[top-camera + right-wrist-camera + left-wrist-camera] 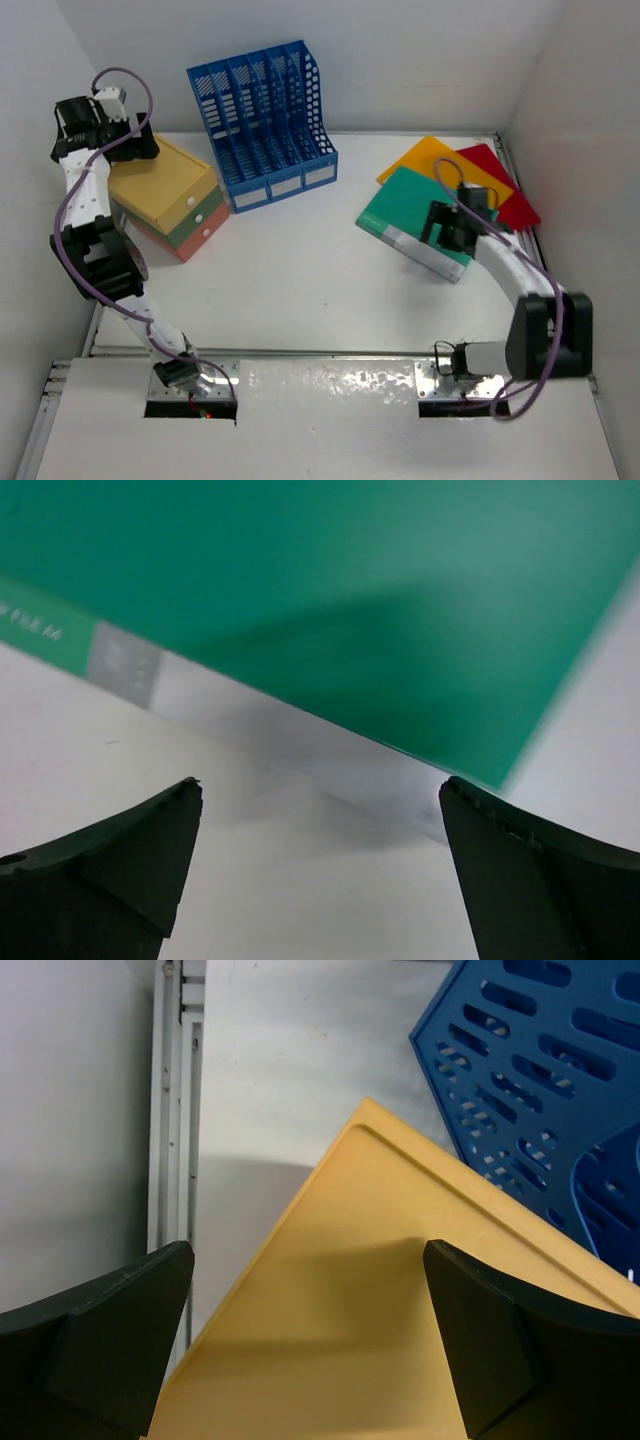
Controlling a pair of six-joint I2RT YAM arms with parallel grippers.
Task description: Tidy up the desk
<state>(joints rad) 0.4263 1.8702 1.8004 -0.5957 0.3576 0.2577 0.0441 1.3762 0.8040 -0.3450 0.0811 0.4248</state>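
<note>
Right pincer (320, 790), spread wide, lines up on the green folder (400, 210), seemingly to grip its edge; left pincer (308, 1255) gapes over the drawer box (160, 185).

The green folder (300, 600) runs off the right wrist view's top edge, its spine lettering (30, 628) blurred. From above, the right arm (500, 262) covers part of it and some table (300, 290); the orange folder (430, 158) overlaps the red folder (518, 205).

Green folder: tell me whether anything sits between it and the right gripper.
Nothing visible does. The right gripper is open at the green folder's edge; in the right wrist view only bare desk shows between its fingers and the folder.
</note>
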